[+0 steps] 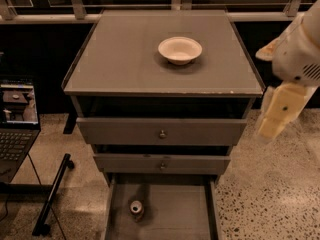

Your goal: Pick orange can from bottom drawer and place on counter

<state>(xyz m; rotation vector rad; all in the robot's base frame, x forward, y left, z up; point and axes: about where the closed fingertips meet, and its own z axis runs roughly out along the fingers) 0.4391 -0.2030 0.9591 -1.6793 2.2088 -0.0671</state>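
We see the small dull-orange drink can (136, 207) upright in the open grey bottom drawer (175, 219), near its back-left corner. The cream gripper (270, 126) hangs off the flat grey counter's (150, 64) right edge, holding nothing we can see. Its opening: full.

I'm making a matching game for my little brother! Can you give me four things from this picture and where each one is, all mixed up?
Things:
1. small orange drink can
2. pale shallow round bowl
3. cream robot gripper
4. open laptop with lit screen

Places:
A. on the flat grey counter
B. in the air, to the right of the counter
C. at the picture's left edge
D. in the open grey bottom drawer

Pairs: 1-D, 2-A, 3-B, 4-C
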